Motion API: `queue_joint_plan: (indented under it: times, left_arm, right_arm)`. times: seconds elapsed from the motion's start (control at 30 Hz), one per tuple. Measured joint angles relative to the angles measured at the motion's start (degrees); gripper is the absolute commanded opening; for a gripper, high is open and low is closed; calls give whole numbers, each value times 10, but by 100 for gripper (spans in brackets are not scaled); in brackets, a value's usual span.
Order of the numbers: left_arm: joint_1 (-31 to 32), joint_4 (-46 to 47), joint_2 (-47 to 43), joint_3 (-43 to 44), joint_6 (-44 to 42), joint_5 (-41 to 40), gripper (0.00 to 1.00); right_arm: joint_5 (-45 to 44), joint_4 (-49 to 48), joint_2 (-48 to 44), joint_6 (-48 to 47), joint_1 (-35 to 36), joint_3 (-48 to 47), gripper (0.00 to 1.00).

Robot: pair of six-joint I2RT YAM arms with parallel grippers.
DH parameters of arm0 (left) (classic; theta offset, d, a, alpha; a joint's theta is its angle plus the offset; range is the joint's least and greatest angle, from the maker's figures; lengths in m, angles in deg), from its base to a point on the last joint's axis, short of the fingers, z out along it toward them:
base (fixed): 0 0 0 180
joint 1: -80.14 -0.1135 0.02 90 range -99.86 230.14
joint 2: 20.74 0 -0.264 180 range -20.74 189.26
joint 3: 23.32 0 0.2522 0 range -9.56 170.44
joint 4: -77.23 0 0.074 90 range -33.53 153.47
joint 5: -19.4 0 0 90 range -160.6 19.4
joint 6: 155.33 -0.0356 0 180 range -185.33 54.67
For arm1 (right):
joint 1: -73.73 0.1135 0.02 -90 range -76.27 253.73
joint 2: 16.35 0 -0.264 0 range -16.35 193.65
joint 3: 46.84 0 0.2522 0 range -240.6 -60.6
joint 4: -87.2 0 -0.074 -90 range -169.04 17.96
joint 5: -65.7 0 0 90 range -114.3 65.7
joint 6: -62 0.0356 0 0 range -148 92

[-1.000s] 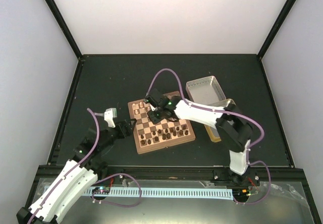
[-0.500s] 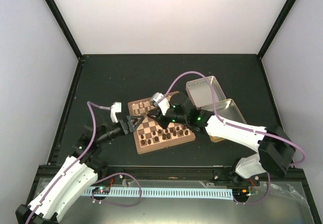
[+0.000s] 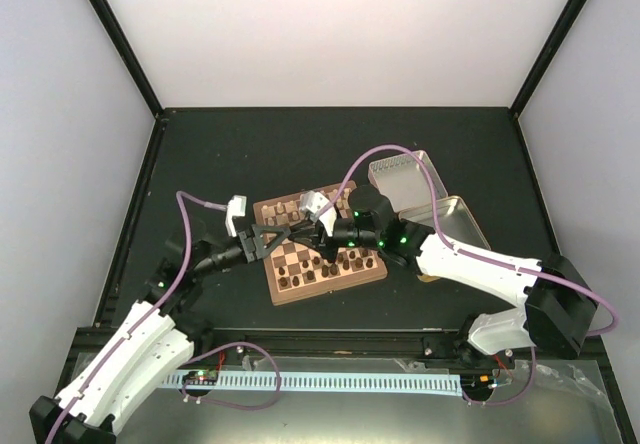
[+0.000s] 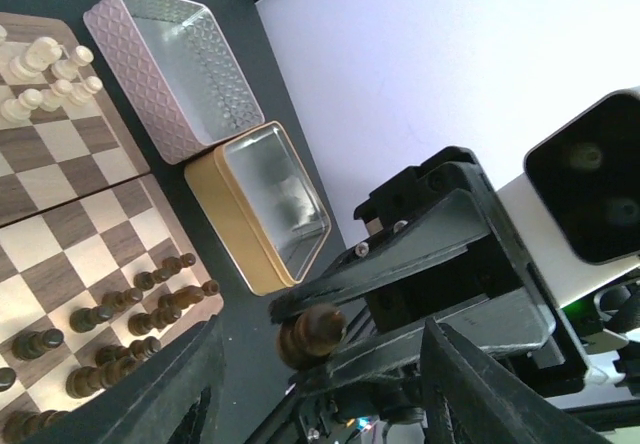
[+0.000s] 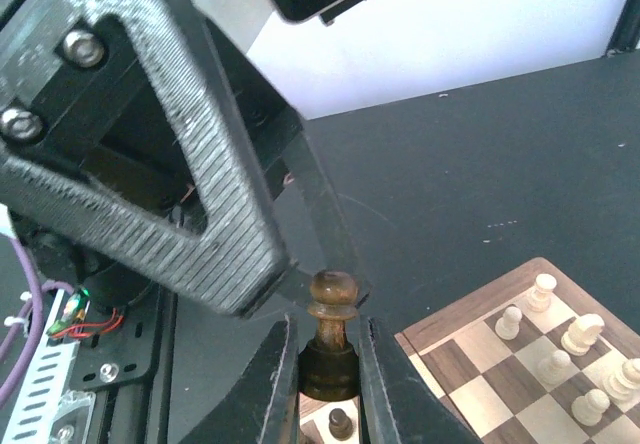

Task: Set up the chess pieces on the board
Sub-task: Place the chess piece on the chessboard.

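Over the last second the left hand (image 3: 286, 233) has moved from beside the board's left edge to above its far left part, and its jaws have narrowed. The right arm has risen and stretched out from the near right to meet it.

The right hand (image 5: 330, 364) is clamped on the base of a dark pawn (image 5: 331, 332) and holds it upright in the air. The left hand stands partly open, one finger (image 4: 185, 389) on each side of the pawn's round head. In the left wrist view there is still a gap on both sides, so it has no hold on the piece. The two hands face each other tip to tip above the board (image 3: 330, 289).

The board lies on the dark tabletop (image 3: 220, 154), about at the centre and turned slightly askew. The pale pieces (image 4: 45, 69) stand in rows along its far left edge. The dark pieces (image 4: 110, 339) stand in two rough rows along its near right edge, and one or two more sit below the held pawn. The squares between the two sets are bare.

Just right of the board lie two open metal tin halves, touching each other. The pale patterned tin (image 3: 405, 177) is the farther one. The gold-sided tin (image 3: 455, 219) is nearer and partly hidden by the right arm.
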Motion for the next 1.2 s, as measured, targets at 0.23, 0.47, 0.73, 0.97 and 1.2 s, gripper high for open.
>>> queue_joint_plan:
  times: [0.23, 0.47, 0.73, 0.97, 1.2]
  left_arm:
    - [-1, 1, 15, 12, -10, 13, 35]
    - [-1, -17, 39, 27, -32, 33, 17]
    - [-5, -35, 69, 39, -59, 63, 12]
    - [-8, -48, 71, 41, -76, 70, 2]
    - [-8, -61, 74, 43, -96, 72, 2]
  right_arm:
    - [31, 17, -3, -22, 0, 0, 6]
    - [40, 35, -3, -31, 0, 0, 6]
    - [38, 49, -3, -28, 0, 0, 6]
    - [37, 57, -2, -19, 0, 0, 16]
    - [10, 71, 9, 5, 1, -12, 53]
